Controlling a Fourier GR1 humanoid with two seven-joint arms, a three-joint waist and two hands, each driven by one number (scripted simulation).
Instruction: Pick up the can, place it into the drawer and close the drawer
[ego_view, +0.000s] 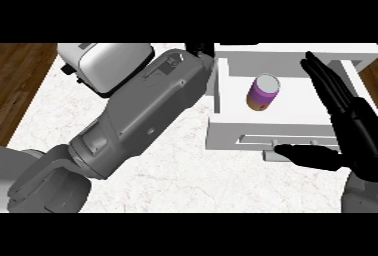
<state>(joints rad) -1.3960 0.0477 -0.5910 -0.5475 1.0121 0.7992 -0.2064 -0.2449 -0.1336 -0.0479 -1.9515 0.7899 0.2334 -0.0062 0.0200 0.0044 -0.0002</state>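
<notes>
- The can (263, 92), purple with a pale top, is seen standing upright inside the open white drawer (229, 80), on the drawer's floor and apart from its walls; the placing step is therefore judged to be done.
- No hand is closed on the can; it is left free in the drawer.
- The drawer is seen pulled out toward the viewer, its front panel (244, 138) and handle (275, 148) at the near edge; the closing is judged not yet done, and it is the one step left.
- The right hand (347, 125) is shown at the drawer's right side, its fingers straight and pressed together, pointing away from the viewer; its thumb is stretched leftward across the drawer front near the handle; nothing is pinched or held by it.
- Whether the thumb is touching the front panel cannot be told.
- The left forearm (136, 117) is laid diagonally over the marble counter (184, 185), reaching up to the drawer's far left corner; the left hand is almost wholly hidden, and the state of its fingers cannot be told.
- A toaster (103, 62) is seen at the counter's far left, partly covered by the forearm, and is no part of the task.
</notes>
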